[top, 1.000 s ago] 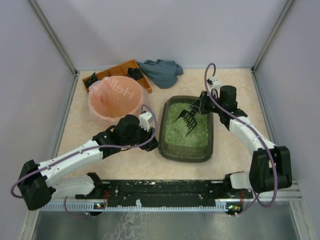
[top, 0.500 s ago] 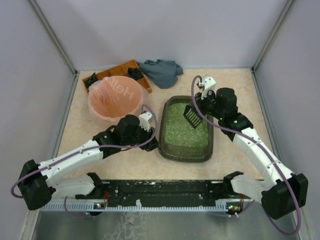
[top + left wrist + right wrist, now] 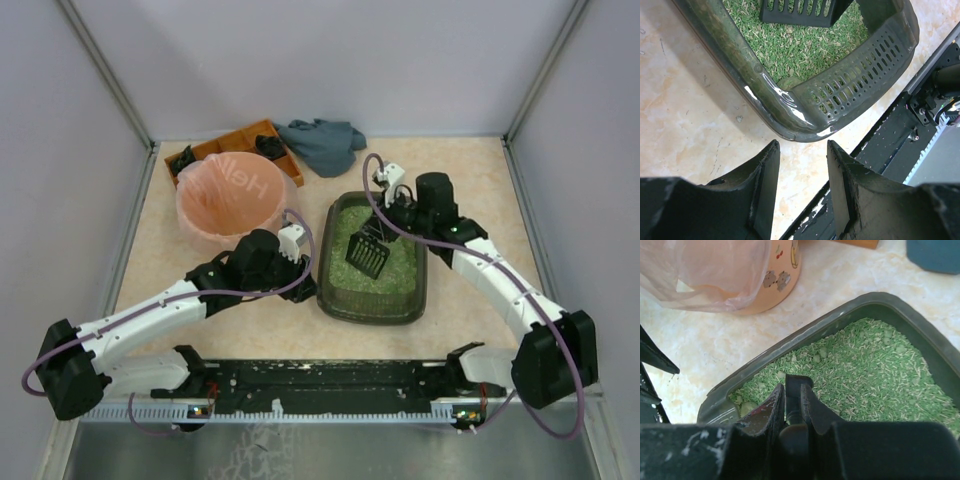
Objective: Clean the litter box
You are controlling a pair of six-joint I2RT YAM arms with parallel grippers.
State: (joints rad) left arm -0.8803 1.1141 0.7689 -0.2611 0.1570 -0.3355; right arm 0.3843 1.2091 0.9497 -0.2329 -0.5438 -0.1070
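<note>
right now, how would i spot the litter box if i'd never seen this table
On the tan table, look right of the round pink bin. The litter box is the dark rectangular tray, the only one holding pale green granules.

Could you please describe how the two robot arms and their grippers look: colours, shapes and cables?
Both the left arm and the right arm have white tubular links between bulky black joints. A thin purple cable runs along each. The left gripper and right gripper have two flat matte-black fingers each; white scuffs mark the right one's body.
</note>
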